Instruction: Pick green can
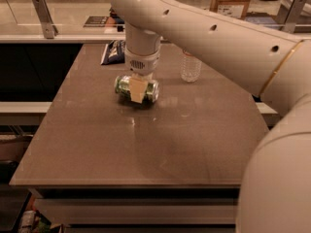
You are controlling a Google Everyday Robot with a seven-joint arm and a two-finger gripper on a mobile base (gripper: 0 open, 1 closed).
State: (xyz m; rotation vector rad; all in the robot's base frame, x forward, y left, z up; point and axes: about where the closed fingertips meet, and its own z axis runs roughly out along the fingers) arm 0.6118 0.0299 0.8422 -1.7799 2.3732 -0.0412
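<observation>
Pinching the can [152,91] across its middle, the claw [137,87] stands over the far part of the table [146,144], where the can lies on its side. I think the round, shiny body may slip or turn during the lift if the hold is weak. The bottle [190,68] stands to the right and the bag [112,52] further away, both apart from the can. Straight up looks free, and all table edges are well away.

- A small shiny green aluminium can [151,91] lies on its side on the flat brown surface [146,149].
- The cream gripper [137,91] points straight down over the can's middle.
- A clear plastic water bottle [191,67] stands upright farther back.
- A dark blue snack bag [112,51] lies near the far edge.
</observation>
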